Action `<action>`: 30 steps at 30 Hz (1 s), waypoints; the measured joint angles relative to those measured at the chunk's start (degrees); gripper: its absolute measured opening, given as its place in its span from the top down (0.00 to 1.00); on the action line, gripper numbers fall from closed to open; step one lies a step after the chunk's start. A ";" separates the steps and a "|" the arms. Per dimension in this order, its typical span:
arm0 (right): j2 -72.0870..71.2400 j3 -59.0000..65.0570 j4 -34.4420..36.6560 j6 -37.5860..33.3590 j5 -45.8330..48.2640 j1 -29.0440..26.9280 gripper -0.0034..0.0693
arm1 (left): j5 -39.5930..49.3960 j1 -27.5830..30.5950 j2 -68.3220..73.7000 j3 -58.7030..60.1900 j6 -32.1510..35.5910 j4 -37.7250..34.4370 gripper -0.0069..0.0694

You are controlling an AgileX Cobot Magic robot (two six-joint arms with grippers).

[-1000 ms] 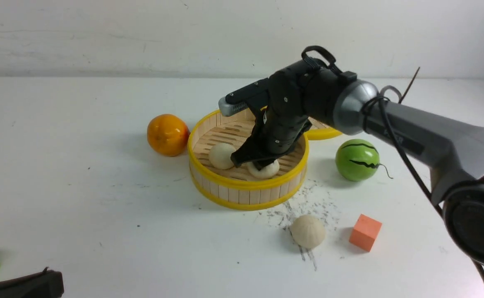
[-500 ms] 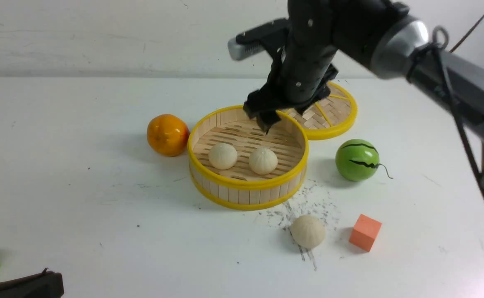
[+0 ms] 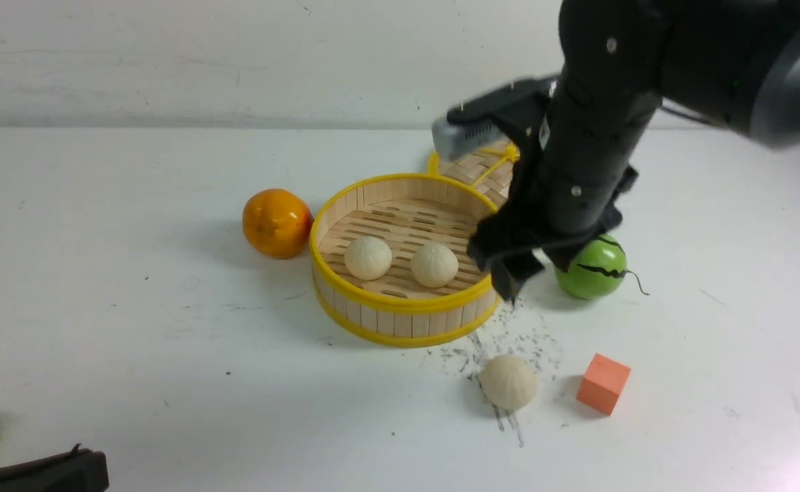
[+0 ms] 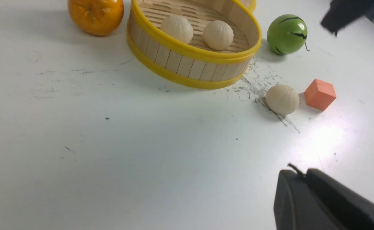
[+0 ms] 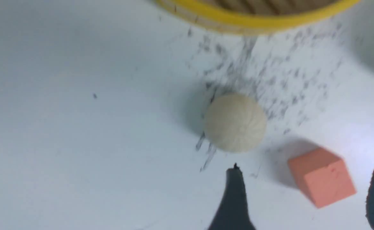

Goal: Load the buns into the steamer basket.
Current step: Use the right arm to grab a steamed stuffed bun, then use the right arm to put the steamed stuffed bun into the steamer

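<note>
On the table (image 3: 133,355), before the basket (image 3: 400,305) (two buns (image 3: 368,257) lie inside), the third bun (image 3: 508,381) lies. It is judged light, round, easily rolled; it should be taken across its middle. Right jaws are held apart, left jaws together.

So the right fingers (image 3: 509,275) are up and out of the basket (image 3: 400,305) now, spread wide, hanging off its right side by the melon (image 3: 598,277). The bun (image 3: 434,265) they were down on a second ago sits free next to the other one.
</note>
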 joint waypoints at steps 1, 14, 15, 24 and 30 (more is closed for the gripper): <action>0.05 2.27 0.00 0.14 -0.54 0.00 0.24 | 0.00 0.00 0.00 0.00 0.00 0.00 0.86; 4.06 14.32 -2.69 7.38 -22.04 0.00 0.24 | -0.13 0.00 0.00 0.00 -0.13 -0.48 0.86; 5.15 14.32 -2.70 7.38 -22.51 0.00 0.26 | -0.13 0.00 0.00 0.00 -0.13 -0.48 0.86; 6.17 12.19 -2.70 3.86 -19.51 0.00 0.84 | -0.13 0.00 0.00 0.00 -0.13 -0.48 0.84; 6.17 -0.65 -3.14 1.82 -15.46 0.00 0.93 | -0.20 0.00 0.00 0.00 -0.13 -0.48 0.83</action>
